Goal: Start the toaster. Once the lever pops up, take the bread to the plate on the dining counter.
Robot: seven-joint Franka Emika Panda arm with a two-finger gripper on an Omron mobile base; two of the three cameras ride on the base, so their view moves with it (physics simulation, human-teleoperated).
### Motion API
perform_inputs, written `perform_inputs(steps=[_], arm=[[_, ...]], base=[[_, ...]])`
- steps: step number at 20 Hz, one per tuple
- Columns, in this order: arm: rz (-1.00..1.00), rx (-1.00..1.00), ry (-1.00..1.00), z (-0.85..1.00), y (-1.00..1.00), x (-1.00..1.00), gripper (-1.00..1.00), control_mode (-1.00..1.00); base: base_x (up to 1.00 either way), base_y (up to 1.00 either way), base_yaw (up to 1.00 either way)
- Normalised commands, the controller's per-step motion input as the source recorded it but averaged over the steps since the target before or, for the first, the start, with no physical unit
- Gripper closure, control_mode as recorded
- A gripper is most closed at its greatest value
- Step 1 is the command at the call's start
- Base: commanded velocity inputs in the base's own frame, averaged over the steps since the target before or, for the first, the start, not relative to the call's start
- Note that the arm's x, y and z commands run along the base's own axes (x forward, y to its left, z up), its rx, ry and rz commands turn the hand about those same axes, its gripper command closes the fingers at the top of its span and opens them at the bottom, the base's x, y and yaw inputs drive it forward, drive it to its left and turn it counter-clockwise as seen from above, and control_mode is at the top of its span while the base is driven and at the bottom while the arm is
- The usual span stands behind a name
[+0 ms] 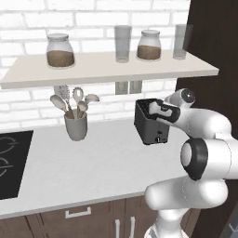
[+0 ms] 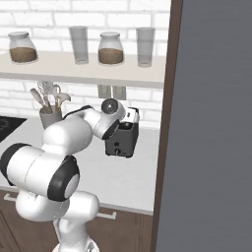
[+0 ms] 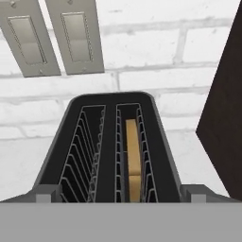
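Observation:
The black toaster (image 1: 149, 128) (image 2: 119, 141) stands on the pale worktop near the dark side panel. In the hand view I look down into the toaster (image 3: 108, 101) and its two wire-lined slots. The tan bread (image 3: 133, 156) stands upright in the right slot, sunk below the top. My gripper (image 3: 121, 196) hovers just above the toaster's near end, open, its fingertips (image 3: 47, 194) spread wider than both slots with nothing between them. The hand (image 1: 160, 110) (image 2: 129, 117) sits over the toaster's top. The plate and the dining counter are out of view.
A grey utensil cup (image 1: 76, 125) (image 2: 49, 118) stands left of the toaster, a black hob (image 1: 11, 162) further left. A shelf (image 1: 107, 69) with jars and glasses hangs overhead. Two wall switches (image 3: 52, 38) sit behind the toaster. A dark tall panel (image 2: 211, 123) walls off the right.

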Motion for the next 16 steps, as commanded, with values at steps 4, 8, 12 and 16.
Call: perform_inputs(steps=[4, 8, 12, 16], arm=[[0.04, 0.0, 0.0, 0.0, 0.0, 0.0, -1.0, -1.0], [0.0, 0.0, 0.0, 0.0, -0.04, 0.0, -1.0, -1.0], [0.0, 0.0, 0.0, 0.03, -0.07, 0.0, -1.0, -1.0], [0.0, 0.0, 0.0, 0.02, -0.03, 0.0, -1.0, -1.0]], base=[[0.0, 0.0, 0.0], [0.0, 0.0, 0.0], [0.0, 0.0, 0.0], [0.0, 0.0, 0.0]])
